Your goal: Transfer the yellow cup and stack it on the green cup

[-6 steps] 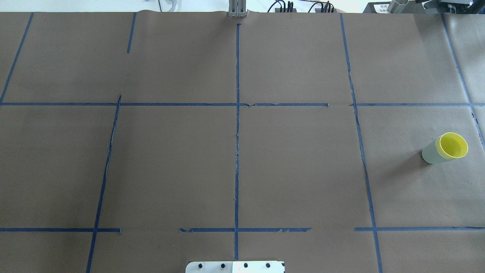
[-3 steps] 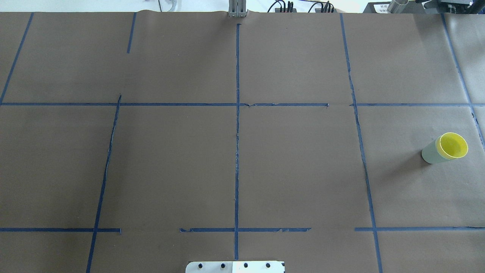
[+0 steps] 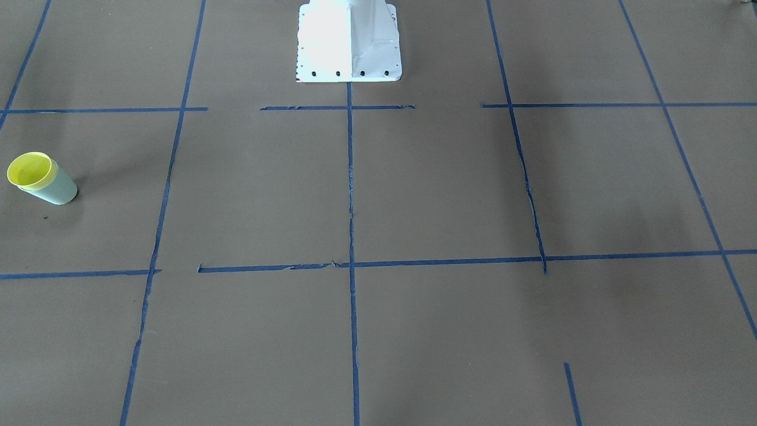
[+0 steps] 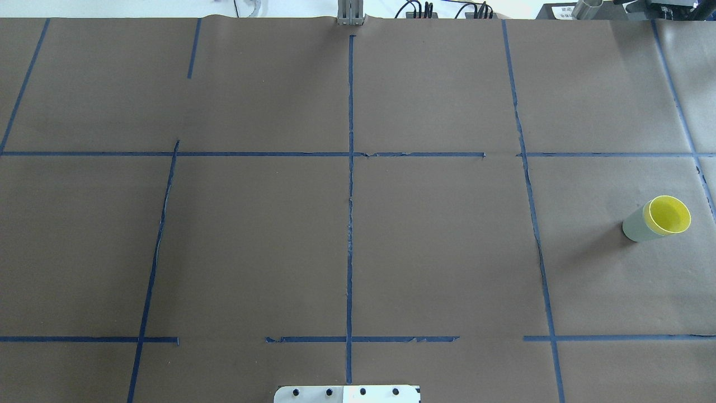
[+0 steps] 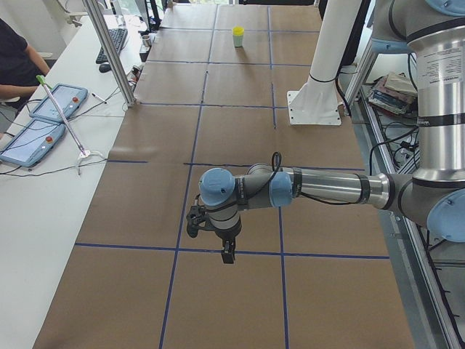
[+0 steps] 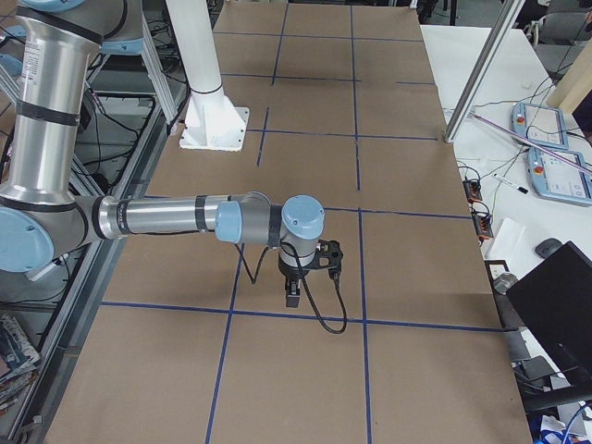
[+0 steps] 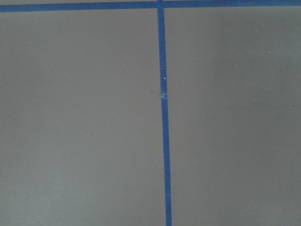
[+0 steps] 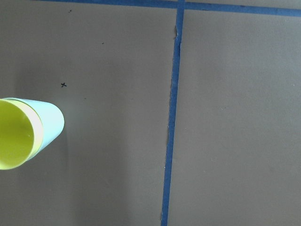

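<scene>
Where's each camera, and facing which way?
Front: across the table, facing the robot's base.
Overhead: behind robot, looking forward; base edge shows.
Left side: table's end; left arm near.
Right side: opposite end; right arm near.
Left wrist: down at taped paper; no body.
Right wrist: down at the yellow cup; no body.
Front and overhead share that cup nested in green cup.

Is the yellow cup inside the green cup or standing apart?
Inside: the yellow cup nests in the upright green cup, only its rim showing.

No word or number can be read anywhere. A white label (image 4: 561, 11) beyond the table (image 4: 447, 252) carries print too small to read. On the table is a small black cross mark (image 8: 64, 84).
</scene>
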Robot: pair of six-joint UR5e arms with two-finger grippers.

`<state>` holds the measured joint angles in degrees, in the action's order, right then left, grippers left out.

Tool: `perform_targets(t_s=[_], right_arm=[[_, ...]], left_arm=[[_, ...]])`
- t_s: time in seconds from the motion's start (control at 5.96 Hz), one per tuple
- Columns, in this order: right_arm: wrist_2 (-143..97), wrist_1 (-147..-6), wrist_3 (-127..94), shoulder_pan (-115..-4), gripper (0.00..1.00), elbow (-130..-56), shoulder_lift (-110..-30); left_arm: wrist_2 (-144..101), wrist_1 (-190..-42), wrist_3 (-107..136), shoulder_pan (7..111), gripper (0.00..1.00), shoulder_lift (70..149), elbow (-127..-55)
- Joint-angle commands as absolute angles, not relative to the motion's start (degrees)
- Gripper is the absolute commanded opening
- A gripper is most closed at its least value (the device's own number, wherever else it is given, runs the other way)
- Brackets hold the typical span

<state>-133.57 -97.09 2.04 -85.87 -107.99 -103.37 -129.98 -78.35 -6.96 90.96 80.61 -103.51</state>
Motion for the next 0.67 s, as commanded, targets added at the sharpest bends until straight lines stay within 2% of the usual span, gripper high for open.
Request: perform_targets(t_s=[0.0, 0.5], right_arm=[[-133.59, -97.03, 2.11, -85.87, 1.00, -108.02, -103.36], [-133.68, -97.03, 2.02, -85.87, 1.00, -107.93, -103.45]], left_arm=[[-128.67, -78.57, -6.16, 91.06, 1.00, 80.68, -103.36], [-132.10, -78.84, -6.24, 91.05, 1.00, 80.24, -103.19]])
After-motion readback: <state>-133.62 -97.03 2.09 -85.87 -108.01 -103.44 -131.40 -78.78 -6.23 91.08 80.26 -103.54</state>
